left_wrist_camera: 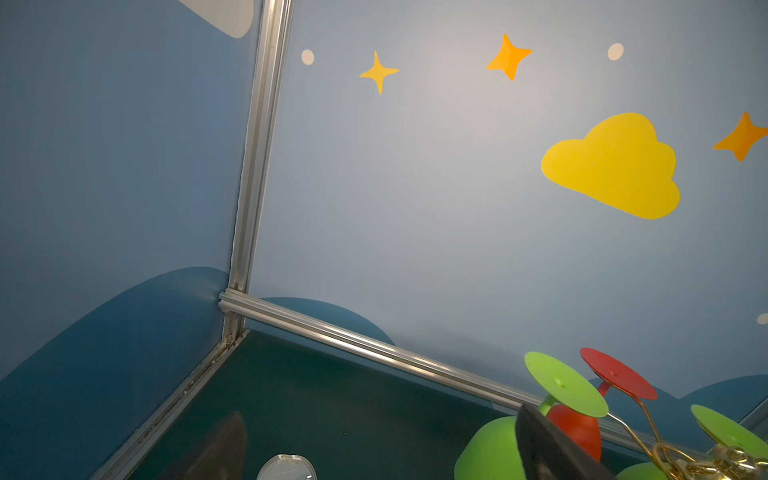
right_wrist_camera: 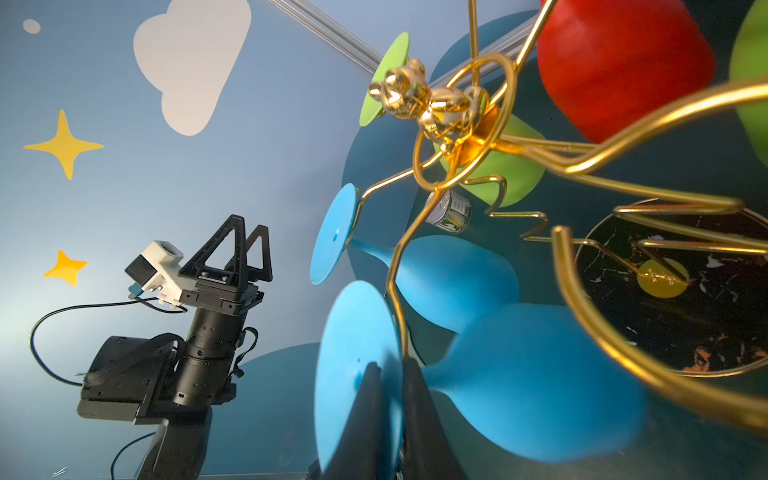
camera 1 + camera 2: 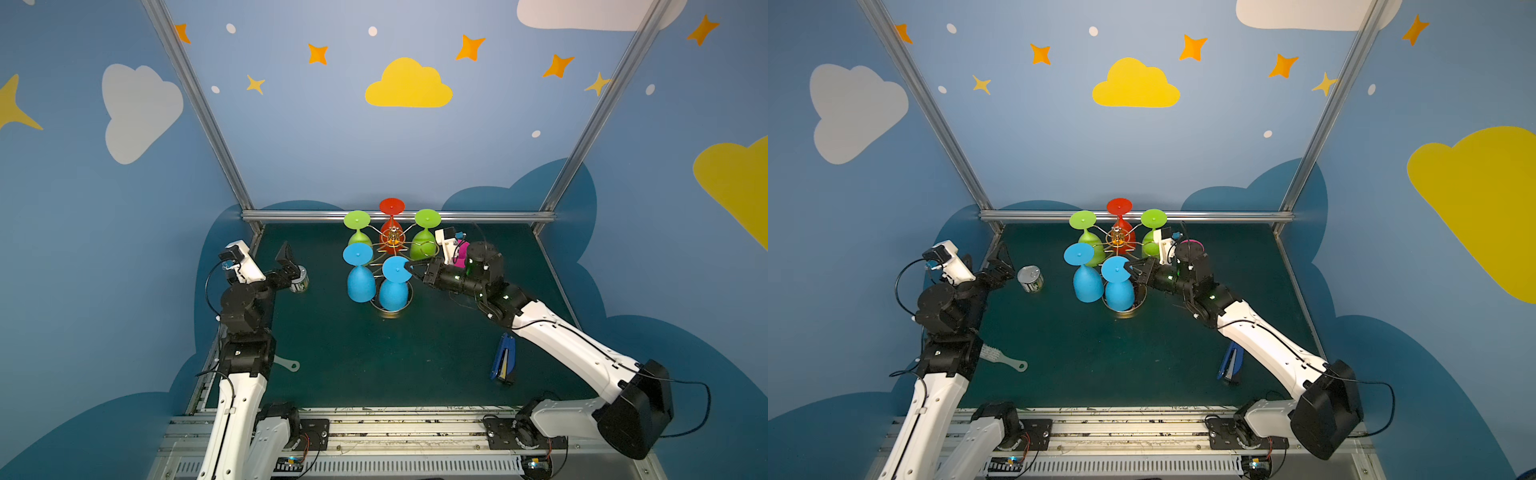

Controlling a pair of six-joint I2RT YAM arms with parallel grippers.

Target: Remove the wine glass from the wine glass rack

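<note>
Dark green bench (image 3: 332, 365), blue cloud walls. Nearest me: blue stapler (image 3: 503, 360) on the right, white brush (image 3: 1005, 358) on the left. Further in, my left hand (image 3: 291, 262) hangs spread wide near a tin can (image 3: 1030, 279). My right hand (image 3: 410, 268) pinches the foot disc of the front blue wine glass (image 3: 394, 291), hung bowl-down on the wine glass rack (image 3: 392, 239) mid-bench. Red glass (image 3: 391, 206) farthest back.

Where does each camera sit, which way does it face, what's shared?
Top views: overhead, front, looking down on the gold wire wine glass rack; both arms show.
Left wrist: on left arm, faces back-left corner; two black fingers show.
Right wrist: on right arm, faces the open left gripper; right gripper pinches the nearer blue wine glass.
Shared: all show the rack's red wine glass.
</note>
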